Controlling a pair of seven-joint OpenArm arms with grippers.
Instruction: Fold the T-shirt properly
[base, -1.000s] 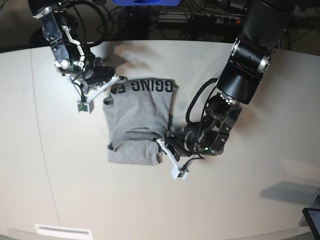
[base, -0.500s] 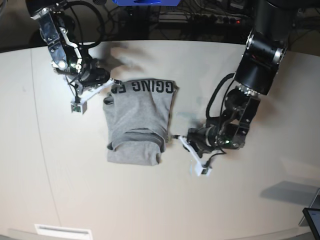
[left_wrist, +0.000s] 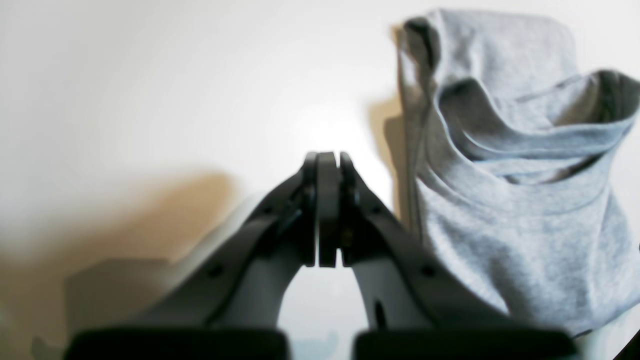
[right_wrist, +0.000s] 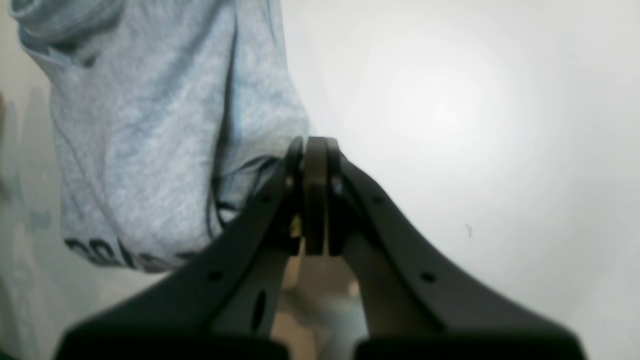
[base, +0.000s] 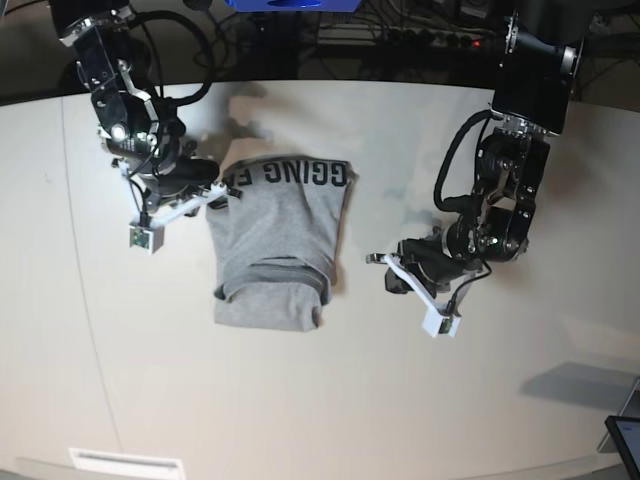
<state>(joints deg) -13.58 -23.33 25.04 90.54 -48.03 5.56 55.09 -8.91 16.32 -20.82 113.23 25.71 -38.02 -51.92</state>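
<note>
Base view: T-shirt (base: 280, 240) lies folded in rough rectangle on table (base: 320, 400), black lettering strip along far edge. Right gripper (base: 213, 196) at T-shirt's far corner, by the lettering; cannot tell if touching. Left gripper (base: 377, 259) on opposite side of T-shirt, clear of cloth.

Left wrist view: left gripper (left_wrist: 327, 160) clenched, nothing between pads, over bare table (left_wrist: 150, 90); T-shirt (left_wrist: 510, 200) just beside, rumpled folds.

Right wrist view: right gripper (right_wrist: 315, 145) clenched, empty; T-shirt (right_wrist: 150, 130) edge right beside tips, lettering partly visible.
</note>
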